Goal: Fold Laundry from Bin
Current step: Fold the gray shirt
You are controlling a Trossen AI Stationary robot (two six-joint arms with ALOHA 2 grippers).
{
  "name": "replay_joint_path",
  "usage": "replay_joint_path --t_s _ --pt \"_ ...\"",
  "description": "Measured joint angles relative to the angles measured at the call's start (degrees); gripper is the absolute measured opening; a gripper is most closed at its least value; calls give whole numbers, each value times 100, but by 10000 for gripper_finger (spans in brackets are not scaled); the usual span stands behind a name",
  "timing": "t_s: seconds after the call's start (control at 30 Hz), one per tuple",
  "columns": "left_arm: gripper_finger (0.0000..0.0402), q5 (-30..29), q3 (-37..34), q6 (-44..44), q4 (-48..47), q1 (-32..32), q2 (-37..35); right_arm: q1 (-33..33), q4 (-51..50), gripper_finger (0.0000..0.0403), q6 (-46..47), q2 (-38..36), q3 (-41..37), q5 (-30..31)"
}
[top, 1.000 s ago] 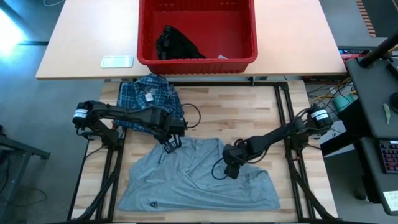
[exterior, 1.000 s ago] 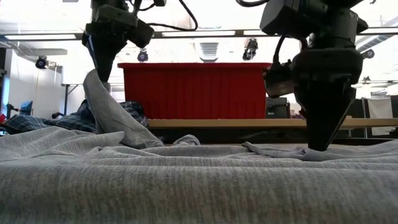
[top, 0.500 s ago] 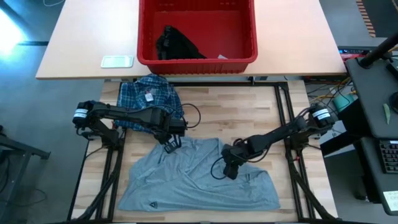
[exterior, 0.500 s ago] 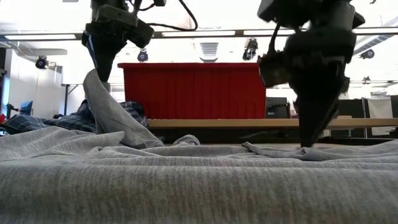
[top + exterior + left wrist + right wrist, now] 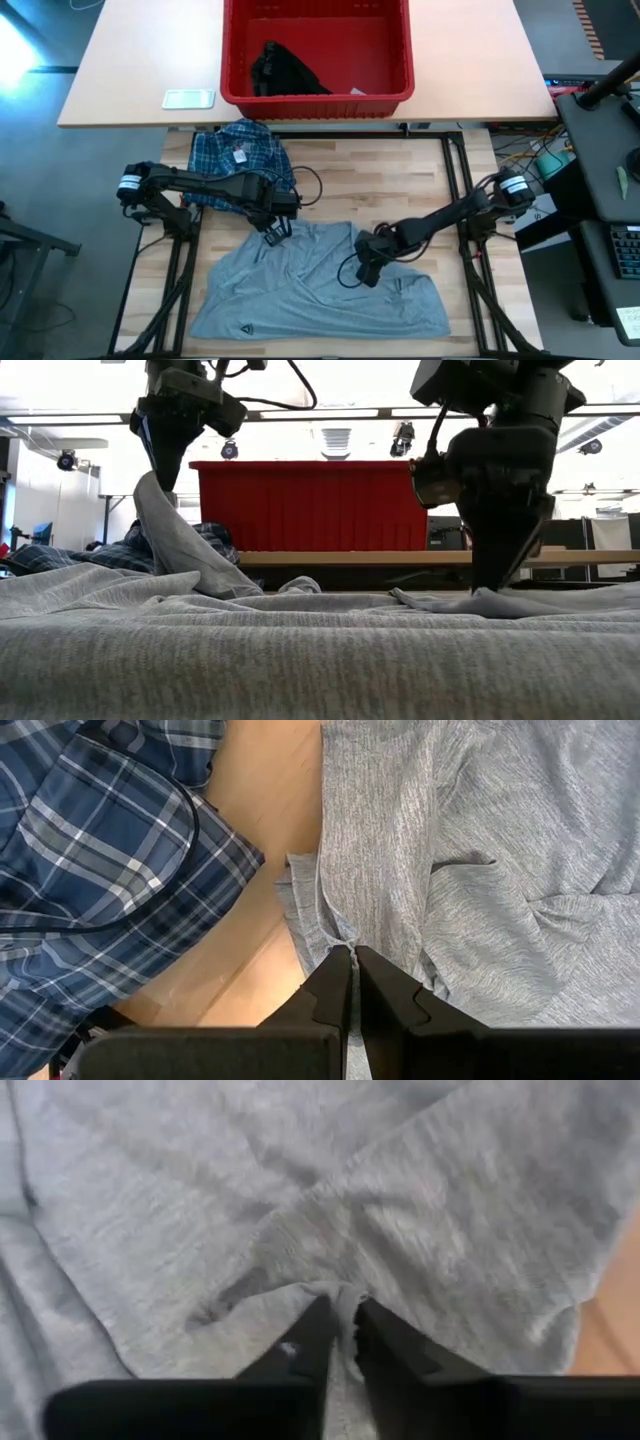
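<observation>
While the grey T-shirt (image 5: pixel 318 283) lies spread on the worktop (image 5: pixel 380 185), left tool (image 5: pixel 347 960) clamped on its raised edge beside the plaid shirt (image 5: pixel 240 158), right tool (image 5: pixel 338 1312) pinched on a central fold, black garment (image 5: pixel 282 72) in red bin (image 5: pixel 315 100).

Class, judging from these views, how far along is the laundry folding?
Done: plaid shirt and grey T-shirt are out of the red bin. In hand: left gripper and right gripper pinch the unfolded T-shirt. Left: all folding; black garment remains binned.
</observation>
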Motion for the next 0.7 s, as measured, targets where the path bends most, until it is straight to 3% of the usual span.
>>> replay_joint_path --t_s 0.07,0.3,0.5,0.7 --pt "0 -1 -1 0 -20 0 0 -1 -27 19 62 -133 0 5" --pt "0 -10 -12 -207 -563 -5 -36 1 -1077 13 210 -934 -2 97" --pt "0 -112 136 -803 -859 -194 -474 0 -2815 13 648 -2099 -2 813" --pt "0 -1035 117 -1389 -745 -34 -1121 -19 -4788 12 1499 -3352 -2 2089"
